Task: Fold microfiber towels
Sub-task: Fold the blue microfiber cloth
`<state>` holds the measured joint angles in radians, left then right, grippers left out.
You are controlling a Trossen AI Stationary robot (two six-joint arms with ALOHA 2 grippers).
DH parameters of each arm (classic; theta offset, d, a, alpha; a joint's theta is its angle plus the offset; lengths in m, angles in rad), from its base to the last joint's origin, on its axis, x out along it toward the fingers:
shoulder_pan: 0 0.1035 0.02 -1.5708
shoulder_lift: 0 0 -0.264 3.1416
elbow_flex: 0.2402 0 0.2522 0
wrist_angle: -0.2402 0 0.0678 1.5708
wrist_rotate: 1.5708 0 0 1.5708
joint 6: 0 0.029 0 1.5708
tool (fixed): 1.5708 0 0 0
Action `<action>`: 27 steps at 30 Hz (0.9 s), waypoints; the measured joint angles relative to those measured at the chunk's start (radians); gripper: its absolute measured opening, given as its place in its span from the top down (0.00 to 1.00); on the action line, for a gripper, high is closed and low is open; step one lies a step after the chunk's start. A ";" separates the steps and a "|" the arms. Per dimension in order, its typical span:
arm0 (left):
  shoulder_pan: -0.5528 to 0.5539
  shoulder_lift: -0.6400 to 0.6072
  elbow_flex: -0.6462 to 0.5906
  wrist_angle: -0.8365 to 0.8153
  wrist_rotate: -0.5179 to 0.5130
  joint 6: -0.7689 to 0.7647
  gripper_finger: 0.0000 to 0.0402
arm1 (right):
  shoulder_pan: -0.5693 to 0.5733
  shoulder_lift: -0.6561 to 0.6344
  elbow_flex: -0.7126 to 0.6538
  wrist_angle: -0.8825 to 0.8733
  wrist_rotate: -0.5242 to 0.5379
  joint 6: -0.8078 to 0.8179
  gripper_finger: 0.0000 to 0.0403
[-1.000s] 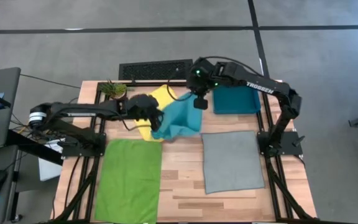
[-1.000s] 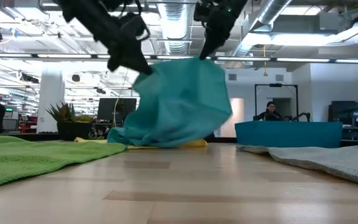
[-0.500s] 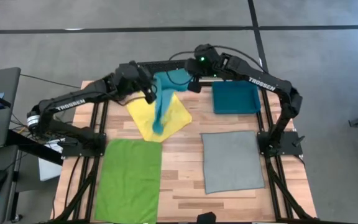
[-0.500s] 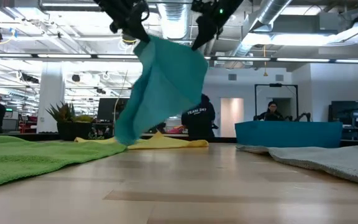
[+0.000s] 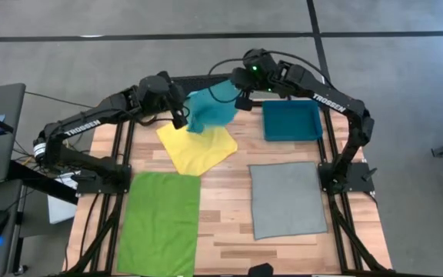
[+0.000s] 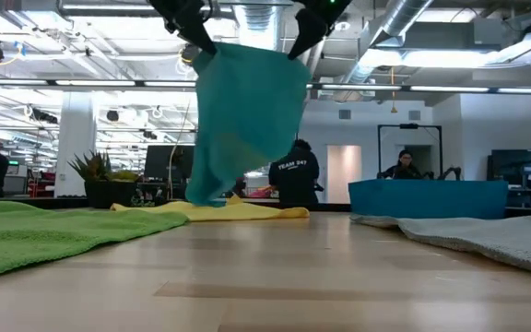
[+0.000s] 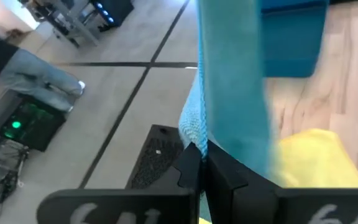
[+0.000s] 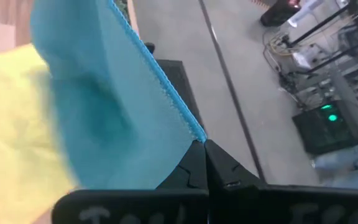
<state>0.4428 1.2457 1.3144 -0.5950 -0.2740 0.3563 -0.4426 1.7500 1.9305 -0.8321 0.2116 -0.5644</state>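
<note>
Open-plan robotics lab or workshop, wooden worktable (image 5: 229, 223) on grey concrete floor, exposed ducts and pipes (image 6: 413, 23) above the table, strip lights, monitors and people (image 6: 293, 180) at benches behind the table

- The left arm reaches from the table's left edge toward the far side, elbow bent.
- The left gripper (image 5: 177, 115) is raised high over the table, its fingers pinched together on a corner of the turquoise towel (image 5: 208, 109).
- The right arm arcs from the right edge toward the far middle.
- The right gripper (image 5: 242, 98) is raised too, clamped on the towel's other top corner.
</note>
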 joint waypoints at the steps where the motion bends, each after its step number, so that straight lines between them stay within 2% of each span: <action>1: 0.004 0.000 0.000 0.006 -0.008 -0.001 1.00 | -0.005 0.001 0.000 0.002 -0.002 0.004 1.00; 3: 0.006 0.000 0.000 0.034 -0.057 -0.024 1.00 | -0.011 0.001 0.000 0.002 -0.011 0.018 1.00; 7: 0.006 0.000 -0.001 0.029 -0.041 0.031 1.00 | -0.007 0.001 0.000 -0.009 0.013 -0.013 1.00; 11: 0.020 0.000 -0.001 0.061 -0.070 0.075 1.00 | -0.026 0.000 0.000 0.046 0.003 -0.039 1.00; 19: 0.052 0.000 0.000 0.210 -0.107 0.160 1.00 | -0.055 -0.008 0.000 0.135 0.040 -0.048 1.00; 27: -0.040 -0.001 0.136 0.029 -0.104 0.117 1.00 | 0.006 -0.096 0.000 0.038 0.050 -0.039 1.00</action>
<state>0.4031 1.2449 1.4501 -0.5659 -0.3782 0.4734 -0.4362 1.6538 1.9308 -0.7939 0.2615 -0.6036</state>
